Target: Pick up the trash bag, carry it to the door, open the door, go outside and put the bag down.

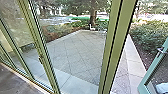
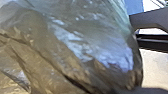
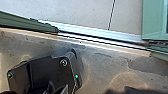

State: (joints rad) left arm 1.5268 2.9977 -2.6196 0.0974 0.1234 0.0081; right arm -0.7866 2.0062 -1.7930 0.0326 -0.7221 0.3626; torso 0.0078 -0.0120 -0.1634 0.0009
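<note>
- Running up through the head view, tall green posts [image 1: 110, 45] are seen with glass between them, and a strip of dark indoor floor [image 1: 15, 80] is shown at the lower left.
- In the same view, a yard laid with square slabs [image 1: 75, 50] is seen beyond the glass; it is bordered by shrubs [image 1: 150, 30], and a tree trunk [image 1: 93, 17] is seen at its far side.
- At the right edge of the head view, the green-framed door [image 1: 154, 68] is seen standing open, angled away from the posts, with a metal handle [image 1: 160, 51] fitted to its frame.
- In the left wrist view, the trash bag [image 2: 75, 50] is seen very close to the camera, its thin, shiny plastic creased and partly see-through. Whether it is gripped by the left gripper cannot be told, nor how far that gripper is opened.
- In the right wrist view, the robot's dark plate [image 3: 45, 72] is seen above the scuffed indoor floor. A pale sill [image 3: 100, 36] is crossed by dark lines, with a green panel [image 3: 153, 20] beside one end. How far the right gripper is opened, and whether anything is held by it, cannot be told.
</note>
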